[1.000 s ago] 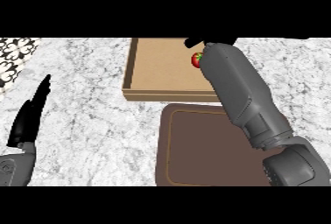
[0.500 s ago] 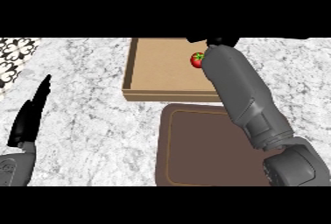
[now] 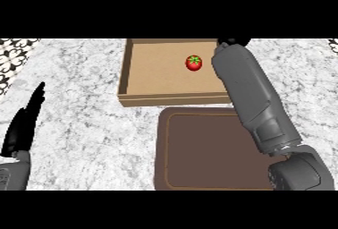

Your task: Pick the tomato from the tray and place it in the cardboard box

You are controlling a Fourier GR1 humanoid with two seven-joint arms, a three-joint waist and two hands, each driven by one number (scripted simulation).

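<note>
The red tomato [image 3: 193, 62] with its green stalk lies on the floor of the cardboard box [image 3: 173, 99], right of the middle, with nothing touching it. My right forearm reaches over the box's right wall. Only a black bit of the right hand [image 3: 230, 42] shows at the box's far right corner, a little right of and beyond the tomato. The dark brown tray [image 3: 161, 147] sits just in front of the box with nothing on it. At the left edge, my left hand [image 3: 25, 123] rests open with its fingers pointing up.
The grey marbled counter [image 3: 79, 89] spreads left of the box and tray. A patterned black-and-white patch [image 3: 12, 53] lies at the far left corner. My right forearm covers the tray's right side.
The tomato, partly hidden by the right hand a second ago, now lies in full view in the box. The right arm has shifted slightly right and away from it. The left hand has stayed still.
</note>
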